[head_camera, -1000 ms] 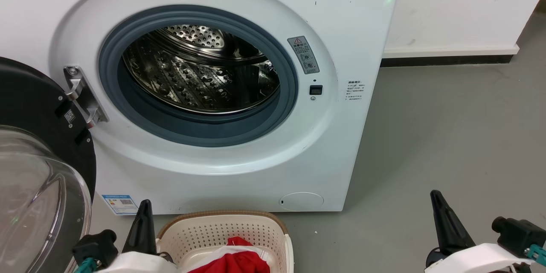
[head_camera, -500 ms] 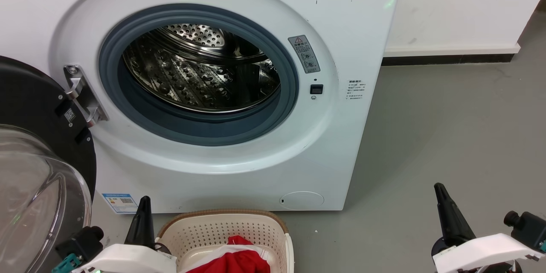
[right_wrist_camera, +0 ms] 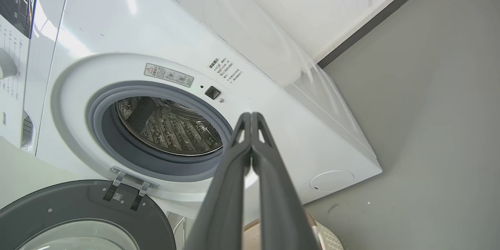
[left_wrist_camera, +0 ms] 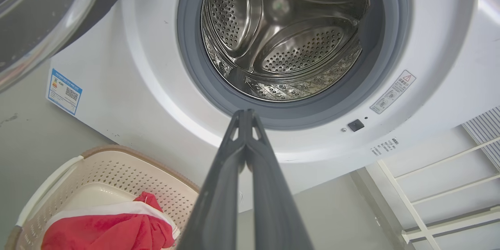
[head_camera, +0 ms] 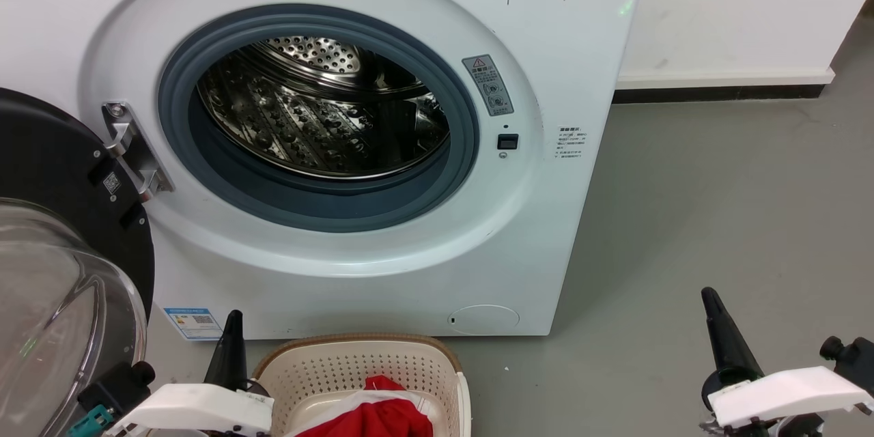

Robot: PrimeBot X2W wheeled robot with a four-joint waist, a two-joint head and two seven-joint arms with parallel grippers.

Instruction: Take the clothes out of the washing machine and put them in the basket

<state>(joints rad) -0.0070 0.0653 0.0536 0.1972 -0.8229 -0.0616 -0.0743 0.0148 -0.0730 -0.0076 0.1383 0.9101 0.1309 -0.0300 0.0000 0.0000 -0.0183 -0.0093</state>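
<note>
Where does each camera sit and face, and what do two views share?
Head view: on the head, facing down at the washing machine and basket; left fingers lower left, right fingers lower right.
Left wrist view: on that wrist, facing along its shut fingers into the drum.
Right wrist view: on that wrist, facing the machine's front along its shut fingers.
Shared: head and left wrist views show clothes in the basket.

The mouth of the washing machine (head_camera: 546,48) stands open, door (head_camera: 61,218) swung left; the basket (head_camera: 355,362) sits below.
</note>
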